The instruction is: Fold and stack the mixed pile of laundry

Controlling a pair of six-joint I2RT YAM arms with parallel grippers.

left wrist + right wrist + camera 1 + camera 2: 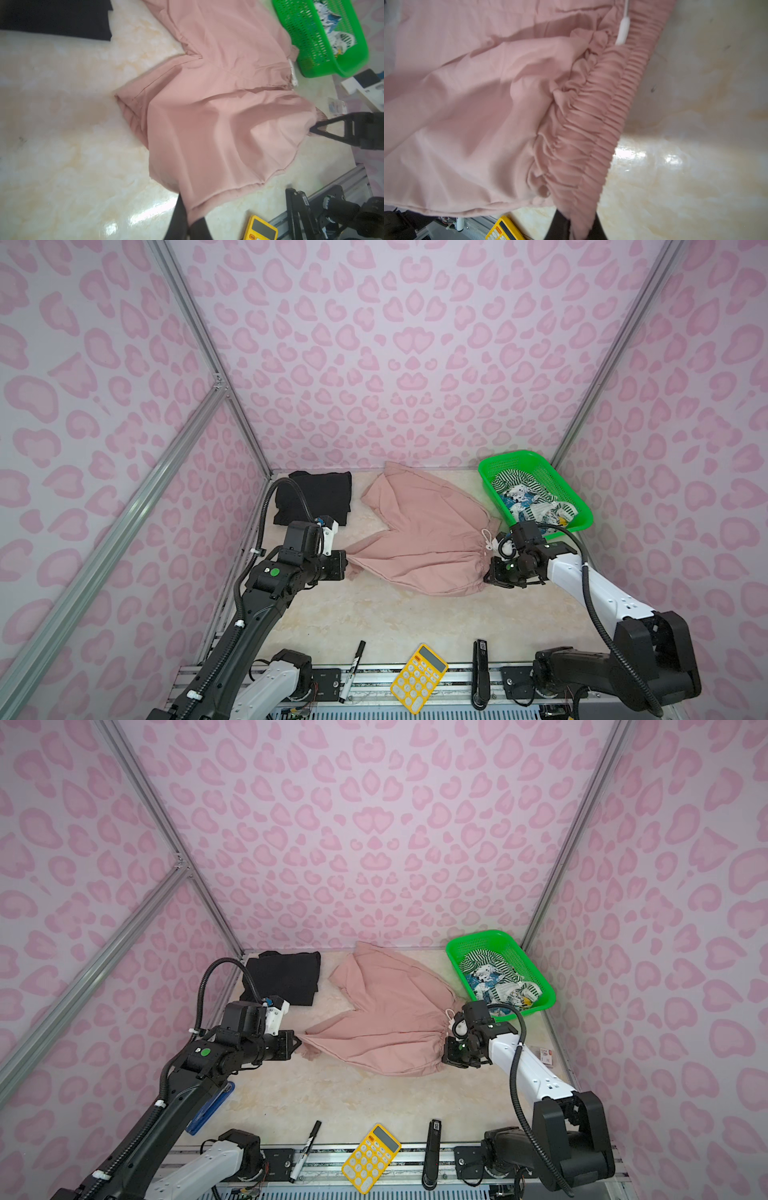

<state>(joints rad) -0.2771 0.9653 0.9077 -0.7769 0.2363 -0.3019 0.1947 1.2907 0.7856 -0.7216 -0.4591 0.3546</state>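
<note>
Yellow calculator (419,678) sits at the lower edge of both top views, on the counter (374,622). Just below centre, the pink shorts (424,539) stretch between both arms: the left tool (345,562) is clamped on a leg hem, the right tool (487,572) pinched on the gathered waistband. Left of centre lies the folded black garment (316,497); right of centre, striped and printed pieces (521,493) fill the green basket (515,456).

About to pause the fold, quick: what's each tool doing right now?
Left tool: closed, holding a leg hem of the pink shorts.
Right tool: closed, holding the shorts' waistband.
</note>
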